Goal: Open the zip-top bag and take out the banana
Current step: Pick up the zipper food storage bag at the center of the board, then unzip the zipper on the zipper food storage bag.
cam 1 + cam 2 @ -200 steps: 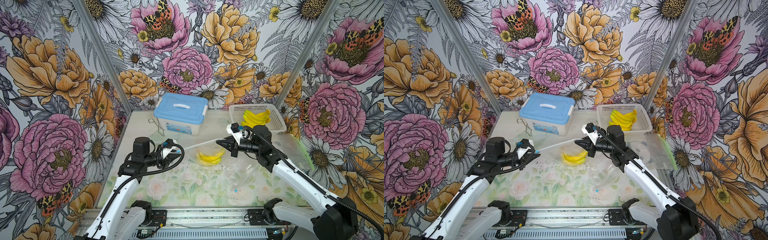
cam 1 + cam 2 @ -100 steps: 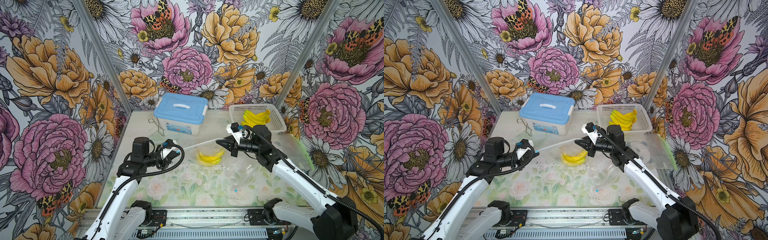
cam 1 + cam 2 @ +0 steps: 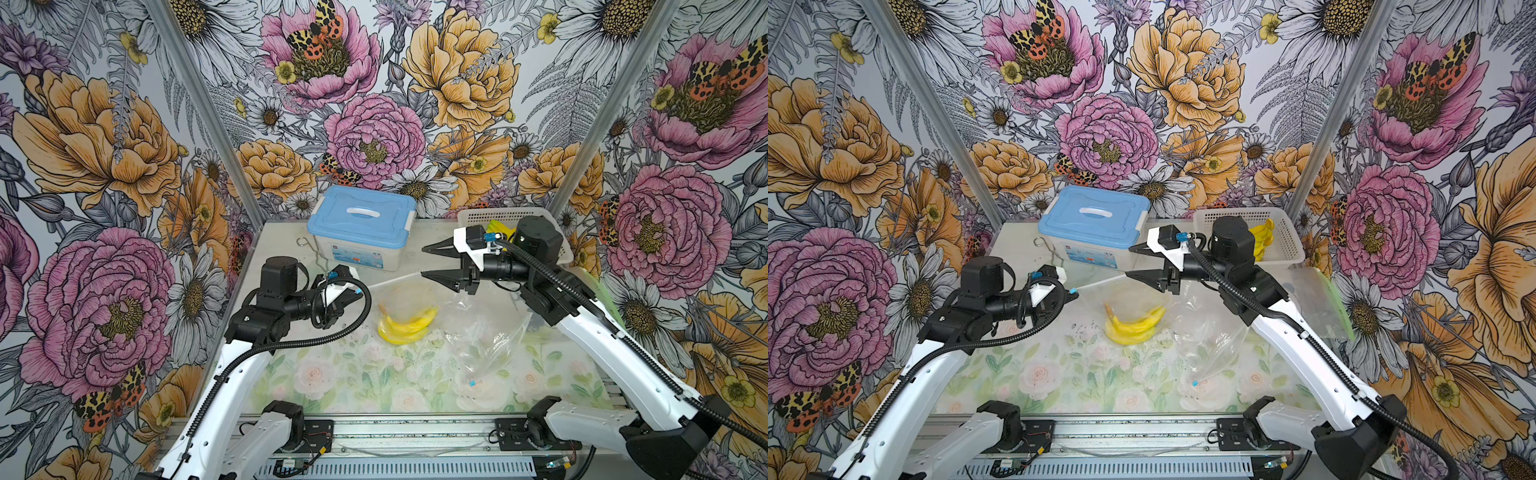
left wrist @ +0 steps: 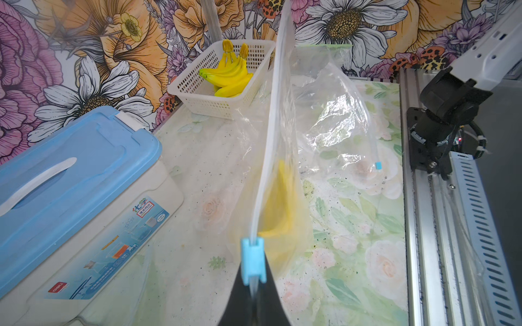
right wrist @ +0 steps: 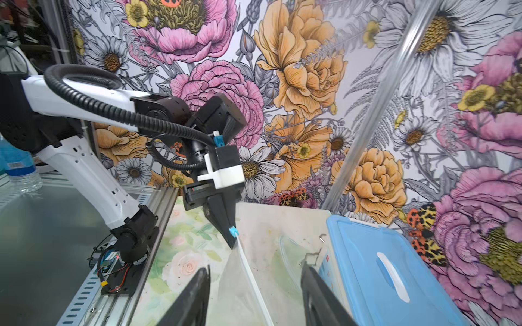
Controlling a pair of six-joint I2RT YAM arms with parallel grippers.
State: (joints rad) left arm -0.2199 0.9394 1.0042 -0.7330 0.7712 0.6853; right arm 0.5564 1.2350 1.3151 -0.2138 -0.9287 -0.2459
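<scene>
I'm clamping my left gripper (image 4: 252, 278) tight on the zip-top bag (image 4: 285, 180) right at its blue slider (image 4: 253, 259). The white zip strip is stretching toward my right gripper (image 3: 424, 262), whose fingers are standing apart with the strip passing below them. The banana (image 3: 405, 326) is lying inside that bag on the flowered mat (image 3: 353, 374) between my arms, while behind it the white basket (image 3: 505, 212) is holding a bunch of bananas (image 4: 228, 73), the blue-lidded storage box (image 3: 361, 216) is sitting closed, and a second clear bag (image 3: 486, 328) is lying crumpled and empty.
</scene>
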